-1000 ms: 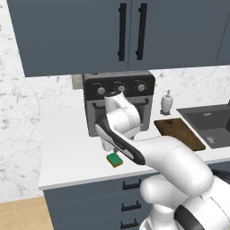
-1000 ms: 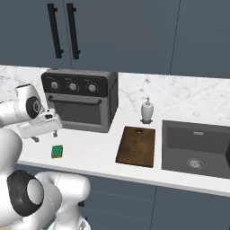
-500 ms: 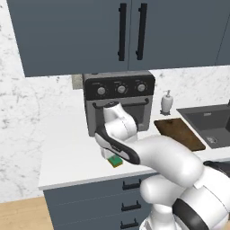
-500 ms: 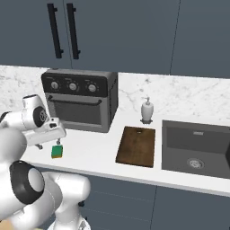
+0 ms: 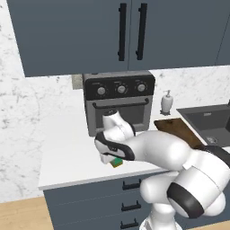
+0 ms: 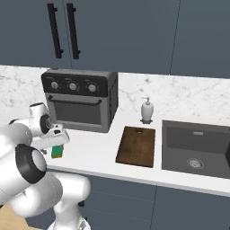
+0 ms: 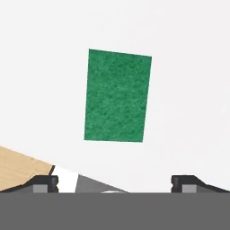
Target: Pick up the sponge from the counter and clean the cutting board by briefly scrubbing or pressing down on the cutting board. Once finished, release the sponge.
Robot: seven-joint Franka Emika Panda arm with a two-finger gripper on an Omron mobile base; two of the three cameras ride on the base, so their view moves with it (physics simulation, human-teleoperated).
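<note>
The hand view shows the tool [image 7: 115, 182] spread wide with nothing in it, right above the one green sponge [image 7: 117, 95] on the white bench [image 7: 188, 67], while the right base view shows the one cutting board [image 6: 136, 146] far off to its right.

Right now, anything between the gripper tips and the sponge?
No. In the hand view the open gripper looks down on the sponge, with bare white counter between the fingertips and the sponge.
</note>
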